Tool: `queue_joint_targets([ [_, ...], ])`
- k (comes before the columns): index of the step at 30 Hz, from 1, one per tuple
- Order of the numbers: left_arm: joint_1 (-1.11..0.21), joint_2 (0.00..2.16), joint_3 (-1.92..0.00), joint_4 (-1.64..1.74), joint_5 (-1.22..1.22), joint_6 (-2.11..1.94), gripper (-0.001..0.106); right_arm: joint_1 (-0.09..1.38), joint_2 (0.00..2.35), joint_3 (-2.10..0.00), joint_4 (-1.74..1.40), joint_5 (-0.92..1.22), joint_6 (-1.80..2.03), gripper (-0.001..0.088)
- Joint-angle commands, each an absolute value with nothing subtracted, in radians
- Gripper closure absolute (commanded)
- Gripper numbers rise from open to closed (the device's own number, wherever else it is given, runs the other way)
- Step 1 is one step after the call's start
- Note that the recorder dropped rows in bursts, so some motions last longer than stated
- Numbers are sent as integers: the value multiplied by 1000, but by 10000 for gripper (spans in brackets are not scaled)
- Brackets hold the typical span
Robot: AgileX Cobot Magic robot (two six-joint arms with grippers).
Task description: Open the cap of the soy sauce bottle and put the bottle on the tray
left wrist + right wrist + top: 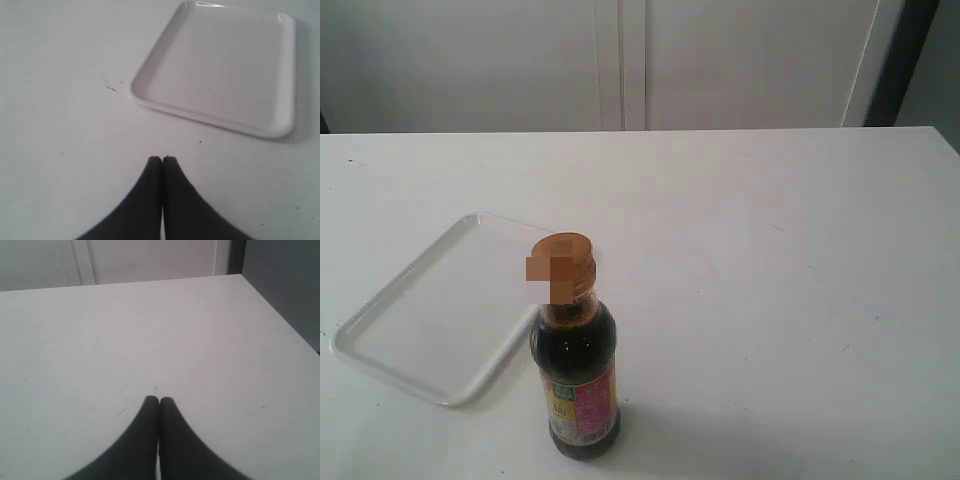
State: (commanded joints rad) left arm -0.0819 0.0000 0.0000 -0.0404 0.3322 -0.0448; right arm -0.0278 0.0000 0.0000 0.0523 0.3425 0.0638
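The soy sauce bottle [577,375] stands upright on the white table near the front, dark liquid inside, pink-and-yellow label low on its body. Its orange-brown cap [563,258] sits closed on the neck. Just left of the bottle lies the white tray [380,330], with nothing on it; the left wrist view also shows the tray [285,75]. My left gripper [162,159] is shut with nothing in it, over bare table short of the tray. My right gripper [159,399] is shut with nothing in it, over bare table. Neither gripper appears in the exterior view.
The white table [770,250] stretches wide to the right of the bottle. Its far edge meets a pale wall with panel seams [620,60]. The right wrist view shows the table's corner [242,276] and a dark drop beyond it.
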Motion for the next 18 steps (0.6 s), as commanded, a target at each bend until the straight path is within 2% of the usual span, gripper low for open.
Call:
queue_joint_targets([
  [10, -82, 0, 0, 17, 261, -45, 1053, -28, 0, 0, 52, 342, 64, 868],
  [18, -82, 0, 0, 17, -79, -45, 1053, -28, 0, 0, 52, 342, 64, 868],
])
